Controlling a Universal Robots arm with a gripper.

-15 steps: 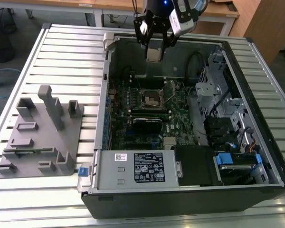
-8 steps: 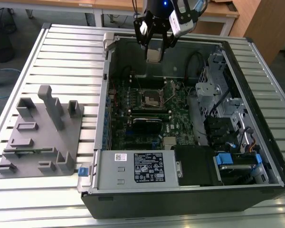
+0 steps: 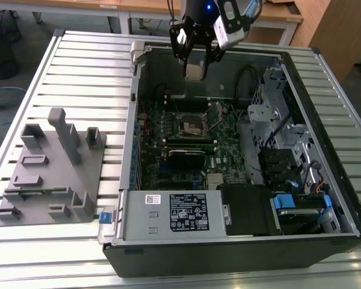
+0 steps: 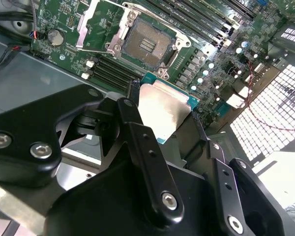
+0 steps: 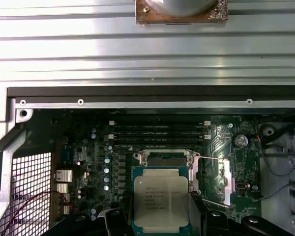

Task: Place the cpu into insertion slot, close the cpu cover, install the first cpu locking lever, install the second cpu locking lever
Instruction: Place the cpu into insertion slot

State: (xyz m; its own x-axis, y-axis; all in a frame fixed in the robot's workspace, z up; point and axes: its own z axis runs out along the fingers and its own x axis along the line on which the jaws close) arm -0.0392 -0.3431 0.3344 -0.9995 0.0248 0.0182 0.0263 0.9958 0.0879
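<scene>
The claw [image 3: 194, 63] is closed on the cpu [image 4: 164, 110], its two black fingers [image 4: 137, 140] pressing on opposite edges of the chip. The dull metal top faces the first wrist view.

In the exterior view the claw hangs above the open computer case [image 3: 240, 253]. It is over the part of the case nearest the desk's [image 3: 90, 66] far edge, with the chip well clear of the green motherboard [image 3: 228, 129] below.

The insertion slot [image 3: 192, 124] is bare and uncovered. It lies below the claw and a little toward the desk's near edge, so the chip is apart from it in height and slightly off to one side. The cpu cover [image 4: 96, 29] stands swung open beside the slot, leaving the way down unobstructed.

In the first wrist view the cpu's [image 5: 161, 201] edges run parallel to the silver rim of the slot [image 5: 162, 160], which shows just past the chip. By that, the chip looks squared up in rotation. The placing is not yet done, and what separates chip and socket is the drop and a small sideways offset.
</scene>
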